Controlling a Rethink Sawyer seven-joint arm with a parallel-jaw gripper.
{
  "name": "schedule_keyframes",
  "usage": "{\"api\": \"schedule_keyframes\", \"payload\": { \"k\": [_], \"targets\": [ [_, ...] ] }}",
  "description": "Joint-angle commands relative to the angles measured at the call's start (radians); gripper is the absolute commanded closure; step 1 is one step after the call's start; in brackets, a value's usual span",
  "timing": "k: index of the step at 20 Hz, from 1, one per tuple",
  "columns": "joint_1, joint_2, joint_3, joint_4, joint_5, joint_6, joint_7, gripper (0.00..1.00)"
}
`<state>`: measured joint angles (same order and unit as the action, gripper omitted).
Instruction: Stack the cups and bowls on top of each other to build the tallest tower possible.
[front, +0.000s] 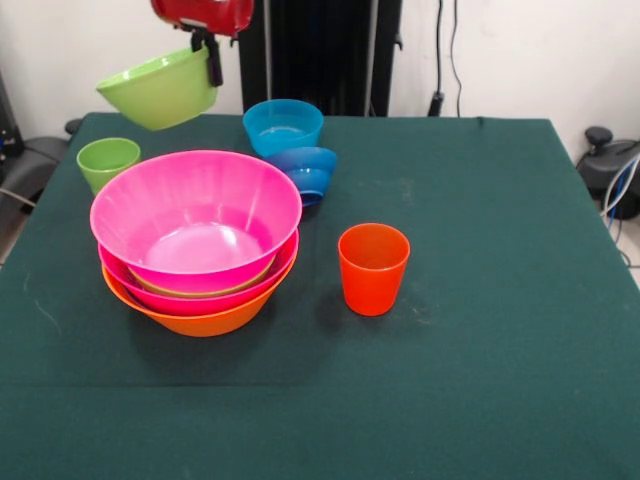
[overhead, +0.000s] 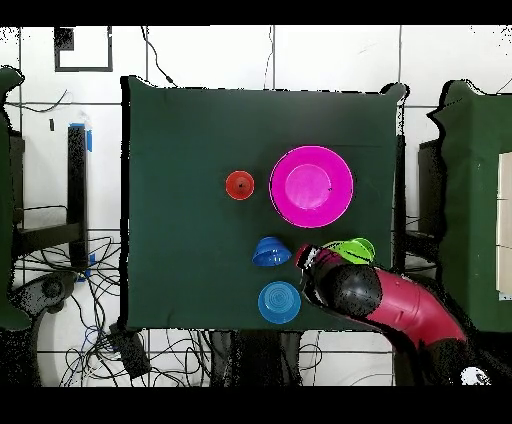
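A: What is held by the gripper (front: 212, 62) at this moment?

B: A green bowl (front: 160, 88) is held by its rim, in the upper left of the front view. It is lifted clear of the table (front: 480, 300) and it is tilted. The fingers are closed on the rim.

A: And where is the tower (front: 197, 240) found?

B: It is seen in the left centre of the front view, below and a little right of the held bowl. An orange bowl (front: 200, 322) is at the bottom, and pink bowls (front: 195, 205) are nested above it.

A: How should the step be done well?

B: Probably the green bowl should be levelled, centred over the top pink bowl, and only then lowered and released.

A: Is enough room given?

B: The green cup (front: 106, 160) stands just beside the tower at the left, and two blue bowls (front: 290, 140) are near it at the upper right. The orange cup (front: 373, 268) is apart at the right. Much free cloth is left in the right and lower part.
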<state>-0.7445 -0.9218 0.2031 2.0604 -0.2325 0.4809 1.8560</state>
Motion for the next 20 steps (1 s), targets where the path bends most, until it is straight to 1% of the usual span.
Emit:
{"api": "schedule_keyframes", "payload": {
  "k": [1, 5, 8, 11, 15, 20],
  "targets": [
    [0.071, -0.036, 0.004, -0.11, 0.055, 0.238, 0.082, 1.0],
    [0.081, -0.047, 0.006, -0.137, 0.061, 0.286, 0.079, 1.0],
    [0.075, -0.015, 0.022, -0.169, 0.064, 0.278, 0.067, 1.0],
    [0.071, 0.0, 0.034, -0.206, 0.058, 0.266, 0.046, 1.0],
    [0.067, 0.011, 0.057, -0.254, 0.06, 0.286, 0.012, 1.0],
    [0.073, 0.051, 0.073, -0.31, 0.045, 0.287, -0.016, 1.0]
  ]
}}
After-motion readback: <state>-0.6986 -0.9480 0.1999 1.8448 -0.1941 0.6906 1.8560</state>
